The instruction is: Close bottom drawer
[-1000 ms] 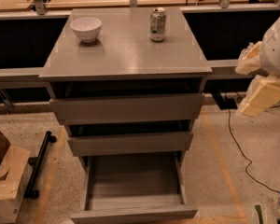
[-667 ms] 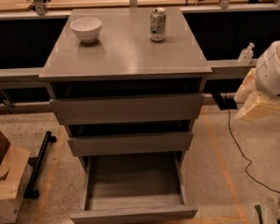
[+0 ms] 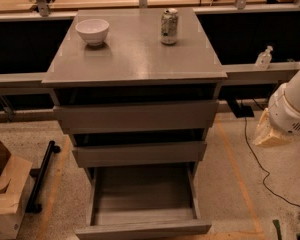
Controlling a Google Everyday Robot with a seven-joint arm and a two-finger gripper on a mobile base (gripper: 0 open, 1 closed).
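The bottom drawer (image 3: 142, 228) of the grey wood-grain cabinet (image 3: 135, 64) stands pulled far out toward me, and its shallow box shows nothing inside. The two drawers above it, the top one (image 3: 136, 115) and the middle one (image 3: 139, 152), stick out only a little. My gripper (image 3: 270, 132) is the cream-coloured piece below the white arm (image 3: 292, 104). It hangs to the right of the cabinet, well apart from the cabinet and just above the floor.
A white bowl (image 3: 92, 31) and a drink can (image 3: 169, 26) stand on the cabinet top. A small clear bottle (image 3: 263, 57) sits on the ledge at right. A cardboard box (image 3: 5, 194) and a black bar (image 3: 41, 176) lie on the floor at left. A black cable (image 3: 260, 164) runs across the floor at right.
The arm and gripper have moved downward and a little left, to just above the floor. The drawers have not moved.
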